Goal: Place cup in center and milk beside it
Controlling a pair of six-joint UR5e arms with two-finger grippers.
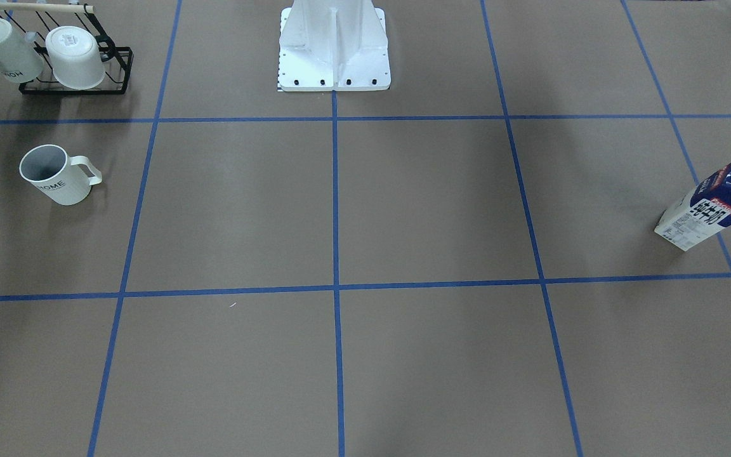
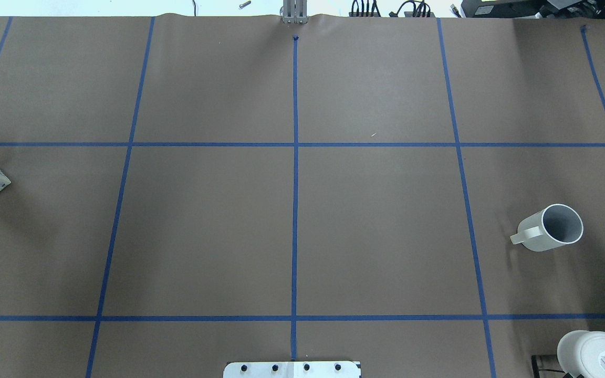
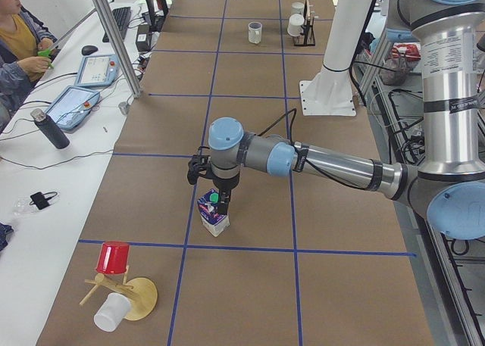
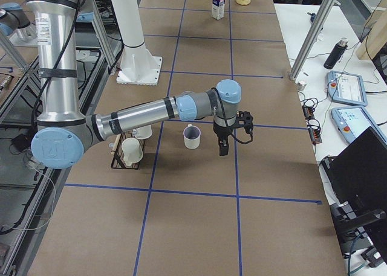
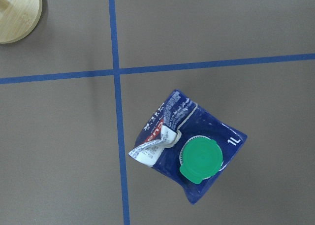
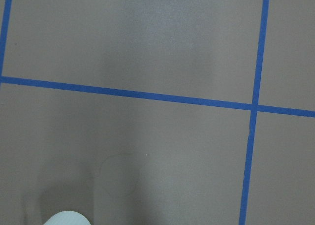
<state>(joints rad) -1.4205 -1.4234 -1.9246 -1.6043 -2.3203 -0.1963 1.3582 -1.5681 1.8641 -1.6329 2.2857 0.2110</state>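
While the white, grey-lined "HOME" mug (image 1: 58, 178) is stood at left and the blue-white, green-capped milk carton (image 1: 714, 206) at far right, the middle blue tape crossing (image 1: 336, 287) is touched by neither. For the left hand (image 3: 220, 201), over the carton, and the right hand (image 4: 222, 148), by the mug, width cannot be told.

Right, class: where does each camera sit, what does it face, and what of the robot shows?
Front-facing: across the table, facing the robot's base.
Overhead: above the robot's base, looking down; base edge shows.
Exterior left: table end; left arm over milk.
Exterior right: opposite end; right arm beside cup.
Left wrist: down on milk; no body.
Right wrist: down on tape; no body.
Front-facing and overhead share the cup.
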